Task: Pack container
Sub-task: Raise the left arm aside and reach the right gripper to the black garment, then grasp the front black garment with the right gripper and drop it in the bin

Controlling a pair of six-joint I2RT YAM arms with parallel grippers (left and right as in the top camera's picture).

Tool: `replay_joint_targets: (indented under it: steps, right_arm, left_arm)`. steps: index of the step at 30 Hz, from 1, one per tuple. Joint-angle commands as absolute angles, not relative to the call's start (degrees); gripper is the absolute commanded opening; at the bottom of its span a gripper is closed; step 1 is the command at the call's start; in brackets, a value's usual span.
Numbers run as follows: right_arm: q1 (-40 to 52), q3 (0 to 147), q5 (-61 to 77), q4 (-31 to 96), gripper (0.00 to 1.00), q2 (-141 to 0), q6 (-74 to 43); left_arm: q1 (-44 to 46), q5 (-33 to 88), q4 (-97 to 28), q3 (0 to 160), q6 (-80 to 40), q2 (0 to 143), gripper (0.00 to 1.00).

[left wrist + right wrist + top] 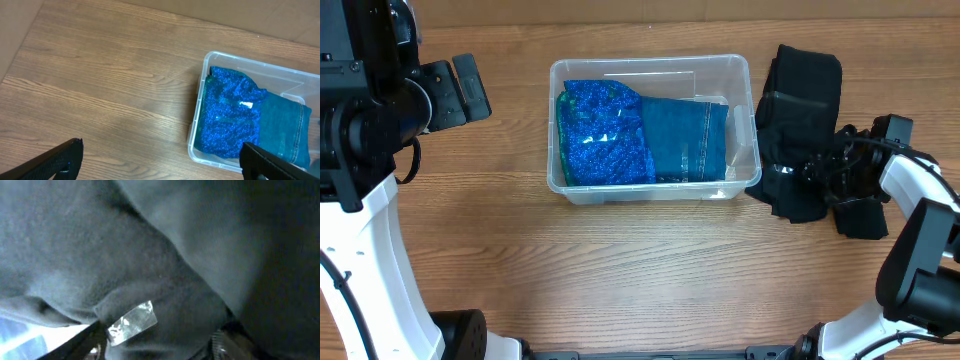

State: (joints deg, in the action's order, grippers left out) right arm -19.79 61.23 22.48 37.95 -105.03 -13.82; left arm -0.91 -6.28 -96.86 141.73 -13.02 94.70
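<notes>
Container: the container (650, 63) sits upright, mouth up, between my two grippers; its long axis runs from my left jaws toward my right ones.
Inside: sparkly blue cloth (603, 135) fills the end nearer my left jaws, with folded denim (685, 140) touching it.
Around: a black garment (802, 110) lies against the end nearer my right jaws.
Left gripper (460, 88): jaws wide apart, empty, over bare table (100, 75).
Right gripper (825, 170): pressed into the black garment; I cannot tell whether the jaws clamp it.

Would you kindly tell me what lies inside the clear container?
Inside the container lie a glittery blue cloth and, beside it, a folded blue denim piece. Anything beneath them is covered.
</notes>
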Motion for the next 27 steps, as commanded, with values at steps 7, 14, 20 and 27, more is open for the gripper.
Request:
replay_joint_targets:
  steps: [7,14,20,27]
  right_arm:
    - [-19.0,60.8,17.0,36.0,1.0,-106.7,-15.0]
    - [-16.7,56.2,18.1,33.0,0.19,-106.3,-15.2]
    - [-13.8,66.3,18.3,47.6,0.08,-88.6,-15.2]
    - [3.6,72.4,20.6,44.1,0.04,-66.0,-25.6]
  left_arm:
    - [-1.1,-7.0,-96.8,141.5,-11.6,94.1,1.0]
    - [-1.1,-7.0,-96.8,141.5,-11.6,94.1,1.0]
    - [-1.1,-7.0,-96.8,141.5,-11.6,94.1,1.0]
    - [-1.1,-7.0,-96.8,141.5,-11.6,94.1,1.0]
